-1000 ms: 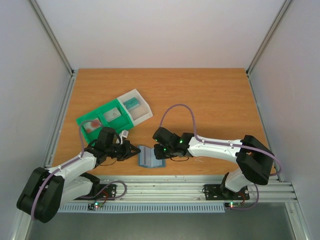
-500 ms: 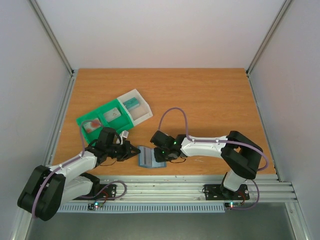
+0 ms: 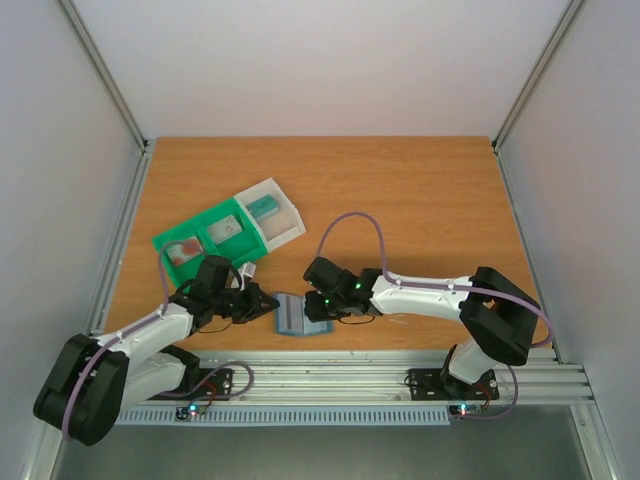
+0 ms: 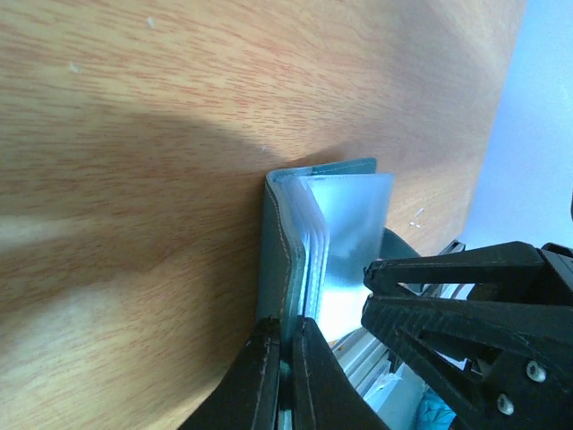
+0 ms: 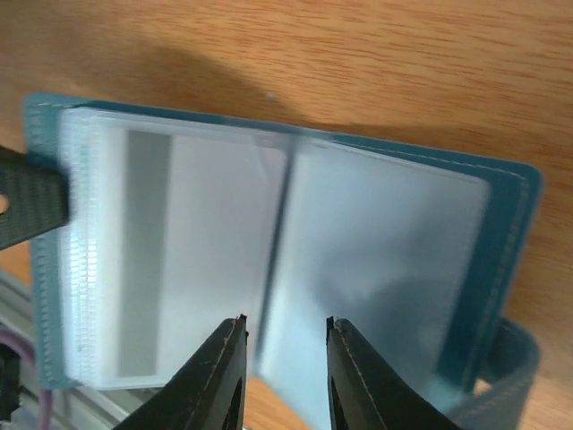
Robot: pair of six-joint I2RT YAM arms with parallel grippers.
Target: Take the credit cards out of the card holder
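L gripper [image 4: 285, 336] is pinched tight on the card holder [image 4: 277, 242], clamping the near edge of its cover. That holds the wallet tilted up from the table [image 3: 420, 200]. R gripper [image 5: 285, 327] has its jaws at a narrow gap with nothing clamped. Its tips hover right over the fold of the clear sleeves [image 5: 376, 242], and I can't tell if they touch.

Step in hand, as I read it: get a card out of a sleeve w/ the R gripper.

- A whitish credit card [image 5: 206, 260] w/ a grey stripe shows through the sleeve just L of the R tips.
- To do it well, shift the R tips toward that sleeve's open edge and nip only the card, not the plastic.
- Pull along the pocket direction while L holds firm.
- A sleeve caught w/ the card will lift the whole holder.

The holder lies between the two grippers, directly below the R tips and reaching away from the L tips. The green-and-clear tray [image 3: 205, 235] sits beyond the L gripper, well apart from the R.
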